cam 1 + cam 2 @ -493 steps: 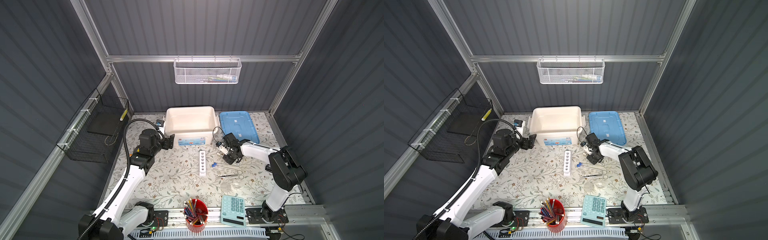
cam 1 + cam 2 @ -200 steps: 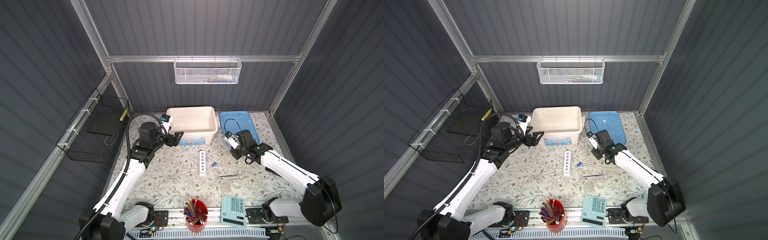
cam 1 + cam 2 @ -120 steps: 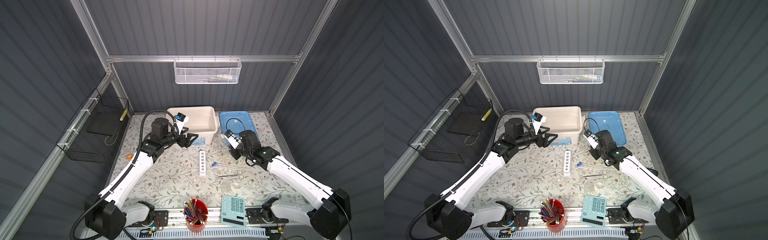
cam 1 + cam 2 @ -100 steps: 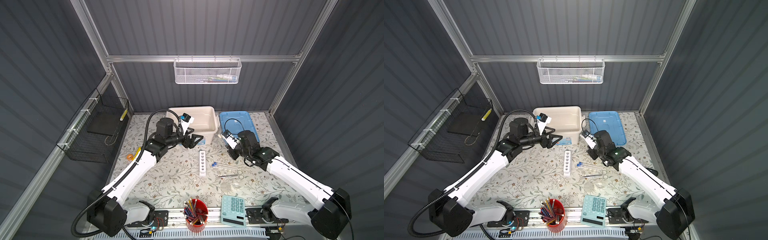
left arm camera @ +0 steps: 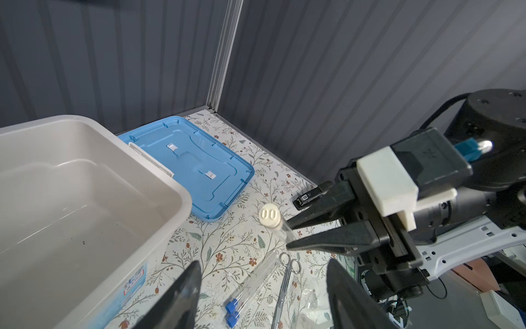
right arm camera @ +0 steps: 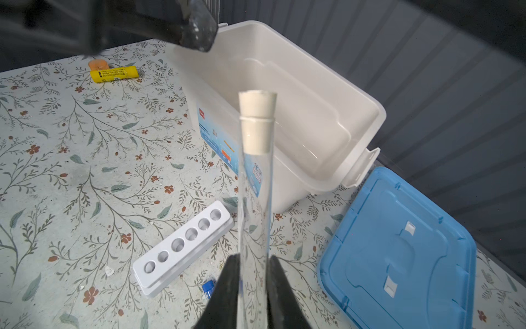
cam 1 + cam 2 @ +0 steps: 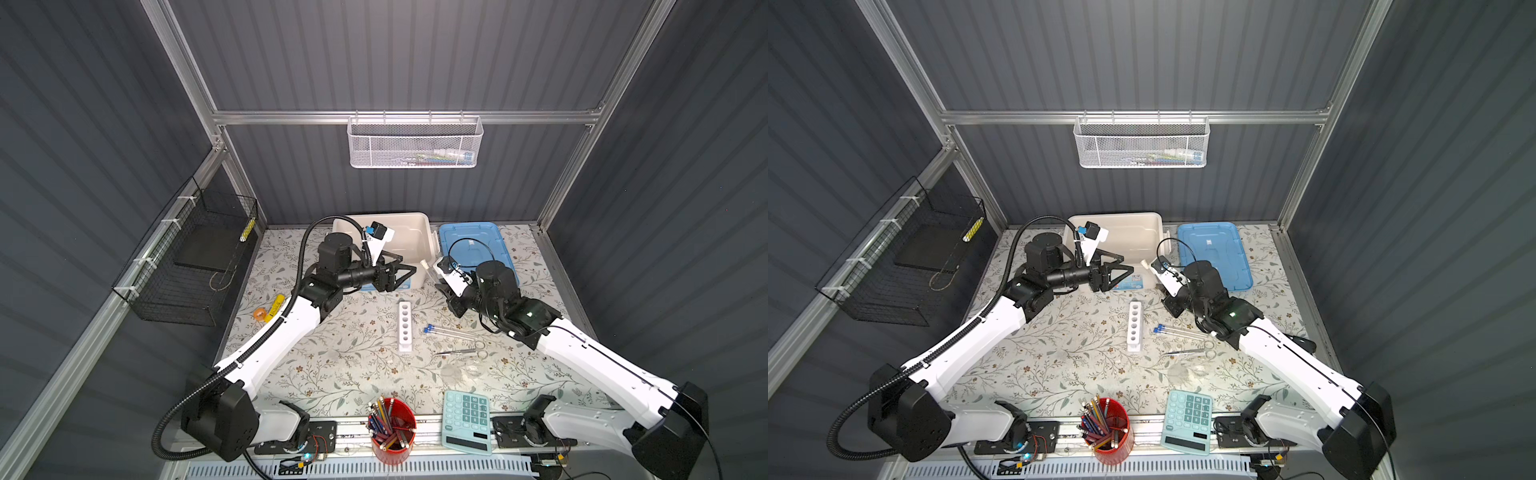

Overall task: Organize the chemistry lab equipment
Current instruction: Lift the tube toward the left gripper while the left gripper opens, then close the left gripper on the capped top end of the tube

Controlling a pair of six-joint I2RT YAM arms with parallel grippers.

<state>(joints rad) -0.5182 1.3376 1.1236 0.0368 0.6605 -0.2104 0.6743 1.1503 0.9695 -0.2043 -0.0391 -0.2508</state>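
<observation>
Clear glass test tube with white stopper (image 6: 257,182): held off the floral table (image 7: 332,353), clamped near its bottom end by the right gripper (image 6: 253,262). Its long axis continues the gripper's line. The stopper end points at the corner of the open white plastic bin (image 7: 411,245). The left gripper (image 7: 406,268), jaws spread, faces the stopper without touching it.

Plenty of bystanders are sitting on the floral bench (image 7: 332,365) here. A red cup (image 7: 399,454) is standing at the front edge, bristling with coloured pencils, and a pale teal calculator (image 7: 467,422) is lying just beside it. At the back, an open white bin (image 7: 428,232) is sitting with a blue lid (image 7: 473,239) lying flat alongside. By the left edge, a yellow tube (image 7: 276,305) and an orange ball (image 7: 260,314) are resting close together. A white mesh basket (image 7: 413,143) is hanging on the back wall, and a black wire basket (image 7: 187,266) is hanging on the left wall.
</observation>
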